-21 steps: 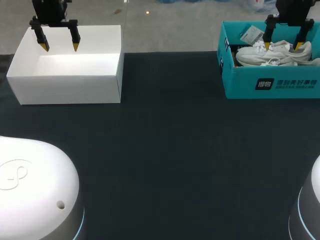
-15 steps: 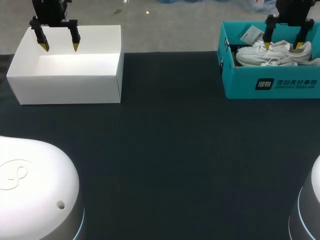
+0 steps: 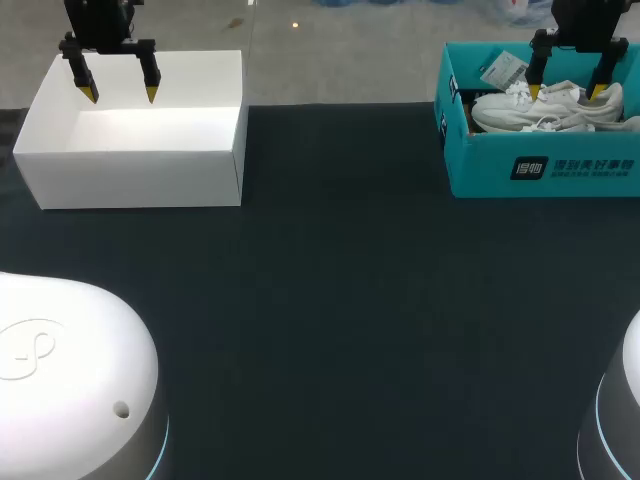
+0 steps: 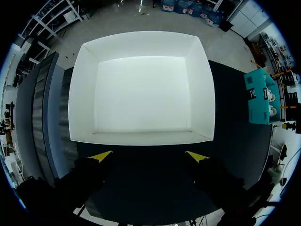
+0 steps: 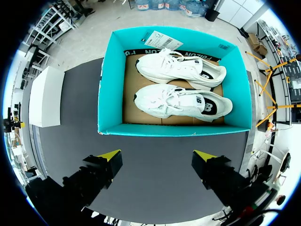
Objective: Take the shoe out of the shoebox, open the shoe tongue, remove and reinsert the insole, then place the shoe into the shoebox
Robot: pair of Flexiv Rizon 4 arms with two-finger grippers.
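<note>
Dark tabletop [image 3: 340, 300]: left tool [image 3: 120, 96] gapes empty above white box [image 3: 130, 180], right tool [image 3: 566, 92] gapes empty above shoebox [image 3: 540, 170]

There are 2 white shoes [image 5: 183, 102] and 1 teal shoebox [image 5: 174, 130]. There is 1 white box [image 4: 141, 94] and 1 paper tag [image 5: 163, 40].

Shoebox [image 3: 480, 165] end outside head view
</note>
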